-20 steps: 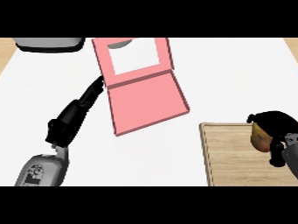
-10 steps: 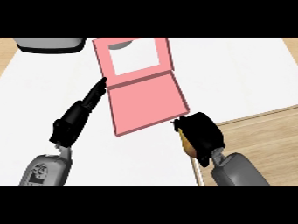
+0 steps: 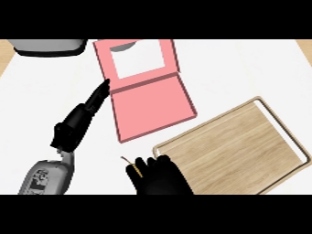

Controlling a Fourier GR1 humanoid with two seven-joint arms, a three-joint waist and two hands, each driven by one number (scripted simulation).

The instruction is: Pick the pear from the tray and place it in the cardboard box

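Pear [image 3: 136,170]: one; tray [image 3: 239,146]: one; box [image 3: 151,107]: one

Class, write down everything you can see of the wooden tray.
The wooden tray is a light, grained rectangle with rounded corners and a low raised rim. It lies flat on the white counter, turned diagonally, right of the pink box. The right robot hand covers its near left corner.
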